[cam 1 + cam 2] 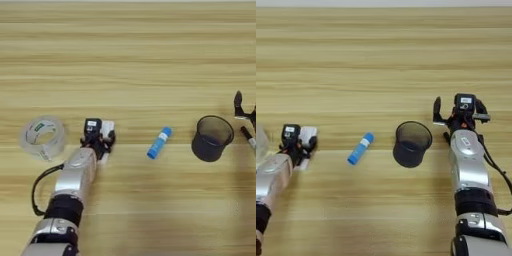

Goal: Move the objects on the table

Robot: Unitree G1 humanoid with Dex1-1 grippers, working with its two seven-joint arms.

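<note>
My left gripper (102,139) lies at the left middle of the table (130,60), its black fingers closed around a flat white cassette (107,128) that rests on the wood. A clear tape roll (42,136) with a green label lies flat to its left. To its right a blue tube (159,142) with a white label lies at a slant. Further right stands the black mesh cup (412,143), upright and showing nothing inside. My right gripper (458,116) hovers just right of the cup, its fingers (436,110) spread wide and holding nothing.
The left forearm (75,180) runs in from the bottom left with a black cable looped beside it. The right forearm (468,170) comes up from the bottom right. A pale strip edges the table's far side.
</note>
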